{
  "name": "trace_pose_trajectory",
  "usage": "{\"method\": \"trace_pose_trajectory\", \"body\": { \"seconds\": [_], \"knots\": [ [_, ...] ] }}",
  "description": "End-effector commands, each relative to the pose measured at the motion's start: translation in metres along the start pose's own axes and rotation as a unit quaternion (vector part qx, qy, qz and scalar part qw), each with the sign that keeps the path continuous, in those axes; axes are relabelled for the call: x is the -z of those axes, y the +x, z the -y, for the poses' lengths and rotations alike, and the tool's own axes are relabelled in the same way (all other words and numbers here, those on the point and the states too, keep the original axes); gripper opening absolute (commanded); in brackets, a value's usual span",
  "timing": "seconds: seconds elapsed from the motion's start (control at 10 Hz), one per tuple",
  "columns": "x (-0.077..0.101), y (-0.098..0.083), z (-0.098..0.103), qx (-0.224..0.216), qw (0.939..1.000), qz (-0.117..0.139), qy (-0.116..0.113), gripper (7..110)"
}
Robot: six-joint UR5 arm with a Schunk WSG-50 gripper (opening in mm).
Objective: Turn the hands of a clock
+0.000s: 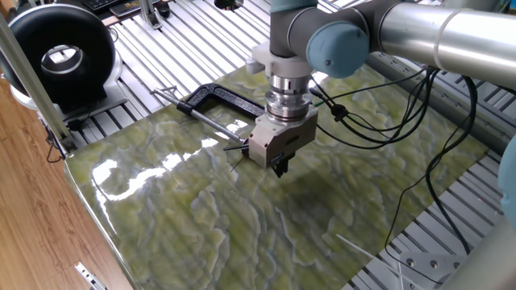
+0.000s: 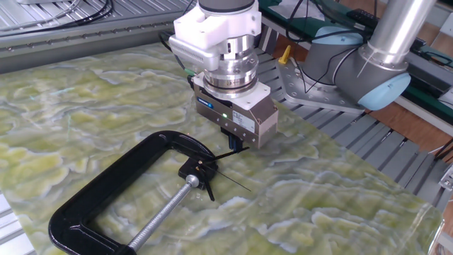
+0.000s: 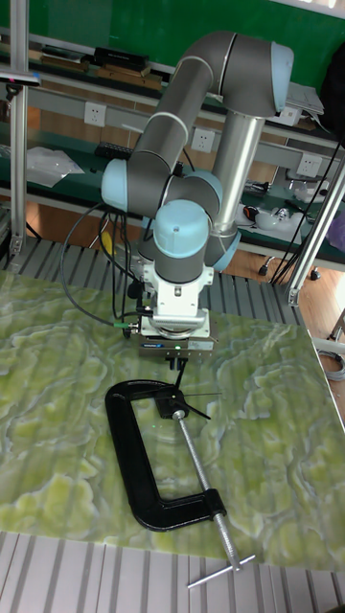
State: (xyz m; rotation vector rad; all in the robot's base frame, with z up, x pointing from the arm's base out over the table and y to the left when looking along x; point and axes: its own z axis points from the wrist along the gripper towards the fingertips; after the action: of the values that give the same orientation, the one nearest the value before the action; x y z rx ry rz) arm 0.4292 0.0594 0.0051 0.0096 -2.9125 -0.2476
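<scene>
Silver two-finger gripper point(image 2: 236, 146) low over thin black needle-like clock hands point(image 2: 216, 168), which sit just below the jaws on the small black hub held in the big black C-clamp point(image 2: 113, 198); jaw opening can't tell; step looks like contacting one pointer, next probably a sweep round the hub

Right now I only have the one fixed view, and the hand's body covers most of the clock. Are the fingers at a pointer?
Observer: In the other fixed view, the hand has its dark fingertips down at the outer end of one of the pointers. I cannot tell whether they grip it.
Operator: And the clock's centre, is it under the hand?
Observer: No. The clock sits beside the hand, in the jaw of the clamp, at the end of the screw.
</scene>
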Motion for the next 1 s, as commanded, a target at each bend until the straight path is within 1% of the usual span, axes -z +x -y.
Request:
{"method": "trace_pose_trajectory", "body": {
  "seconds": [0.0,0.5,0.9],
  "knots": [
    [0.001,-0.004,-0.010,-0.009,0.9999,0.002,-0.008,7],
    [-0.002,-0.009,-0.022,-0.015,0.9998,0.004,-0.012,7],
    [-0.006,-0.022,-0.038,-0.029,0.9995,0.010,-0.009,7]
  ]
}}
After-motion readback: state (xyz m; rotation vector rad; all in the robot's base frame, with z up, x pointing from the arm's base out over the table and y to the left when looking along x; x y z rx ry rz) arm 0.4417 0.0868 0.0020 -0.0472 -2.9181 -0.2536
